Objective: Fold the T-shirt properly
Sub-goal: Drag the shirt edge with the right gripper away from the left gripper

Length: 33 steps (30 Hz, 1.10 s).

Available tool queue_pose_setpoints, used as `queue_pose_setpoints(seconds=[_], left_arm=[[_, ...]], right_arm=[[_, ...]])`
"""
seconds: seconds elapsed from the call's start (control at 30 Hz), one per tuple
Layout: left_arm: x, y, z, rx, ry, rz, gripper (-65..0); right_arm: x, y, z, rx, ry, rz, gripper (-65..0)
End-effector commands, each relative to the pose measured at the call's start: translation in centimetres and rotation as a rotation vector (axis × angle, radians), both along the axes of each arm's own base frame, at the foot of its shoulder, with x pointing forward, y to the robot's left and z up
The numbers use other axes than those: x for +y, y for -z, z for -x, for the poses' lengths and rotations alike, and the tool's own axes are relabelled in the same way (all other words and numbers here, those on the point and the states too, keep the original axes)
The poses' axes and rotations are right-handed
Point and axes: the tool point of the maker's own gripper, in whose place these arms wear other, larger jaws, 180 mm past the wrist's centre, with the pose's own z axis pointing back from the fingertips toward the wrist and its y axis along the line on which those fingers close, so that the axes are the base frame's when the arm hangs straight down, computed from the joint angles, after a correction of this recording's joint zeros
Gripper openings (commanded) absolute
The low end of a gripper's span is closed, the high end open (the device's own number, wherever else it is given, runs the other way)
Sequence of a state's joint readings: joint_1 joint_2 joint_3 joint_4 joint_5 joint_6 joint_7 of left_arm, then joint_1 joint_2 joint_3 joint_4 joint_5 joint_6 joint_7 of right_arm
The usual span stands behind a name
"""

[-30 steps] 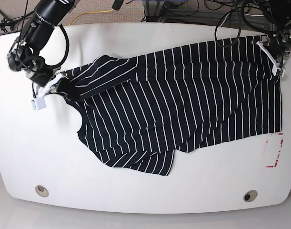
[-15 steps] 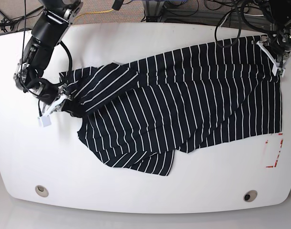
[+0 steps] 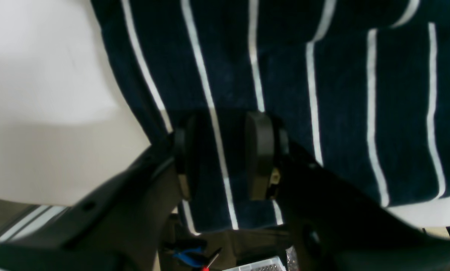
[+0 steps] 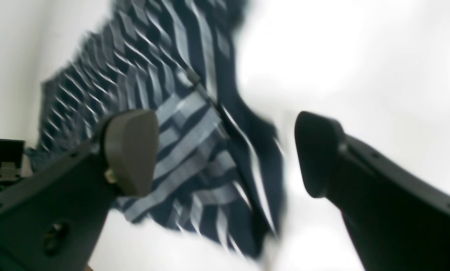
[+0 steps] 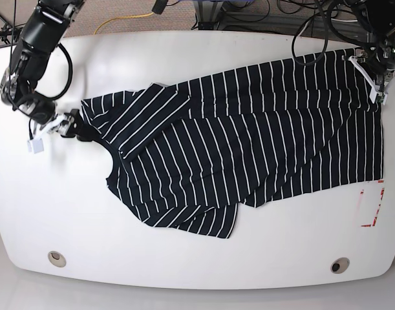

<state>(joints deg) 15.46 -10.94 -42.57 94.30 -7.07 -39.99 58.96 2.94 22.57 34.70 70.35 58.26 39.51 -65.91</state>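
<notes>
The dark T-shirt with thin white stripes lies spread across the white table, its lower part folded over near the front. My left gripper sits at the shirt's far right corner. In the left wrist view that gripper has its pads part open over the T-shirt. My right gripper is just left of the sleeve tip, at the table's left side. The right wrist view shows this gripper open wide above the blurred sleeve of the T-shirt, holding nothing.
A white card with red marks lies by the table's right edge. Two round holes sit near the front edge. A small white tag hangs by the right gripper. Cables run behind the table.
My right gripper has opened and let go of the sleeve, then drawn back to the left. The sleeve now lies flat, stretched leftwards. The left arm has not moved.
</notes>
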Motion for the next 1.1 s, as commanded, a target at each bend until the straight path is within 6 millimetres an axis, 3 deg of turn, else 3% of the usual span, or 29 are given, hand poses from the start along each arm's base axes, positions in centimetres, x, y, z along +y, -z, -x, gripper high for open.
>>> queue_pose_setpoints(seconds=[0.0,0.17,0.37,0.6,0.83,0.93,1.07], left_arm=[[0.8,-0.4,0.3,0.027,-0.004,-0.034,-45.6],[0.3,-2.4,-1.1,-0.048,0.024,-0.049,-45.4],[-0.4,-4.2,-2.4,-0.116,0.054,-0.048,-43.6],[-0.3,-4.9,-2.7,-0.135,0.059,-0.059,-30.6],[0.7,-5.7,-2.9,-0.136,0.068,-0.094,-31.8],[0.8,-5.3,-2.4,-0.123,0.067,-0.091,-31.7],[0.7,-3.8,-1.7,-0.085,0.054,-0.058,-31.7]], right_arm=[[-1.5,-1.5,1.1,-0.045,0.007,0.061,-16.8],[-0.8,-0.4,4.2,-0.005,-0.01,0.089,-20.3],[-1.1,0.9,5.2,0.015,0.014,0.122,-20.5],[-0.6,3.1,5.3,0.09,-0.007,0.248,-20.3],[1.4,3.4,4.5,0.086,-0.023,0.304,-21.1],[1.7,3.9,4.6,0.103,-0.025,0.311,-28.9],[1.7,3.8,4.4,0.094,-0.021,0.317,-49.6]])
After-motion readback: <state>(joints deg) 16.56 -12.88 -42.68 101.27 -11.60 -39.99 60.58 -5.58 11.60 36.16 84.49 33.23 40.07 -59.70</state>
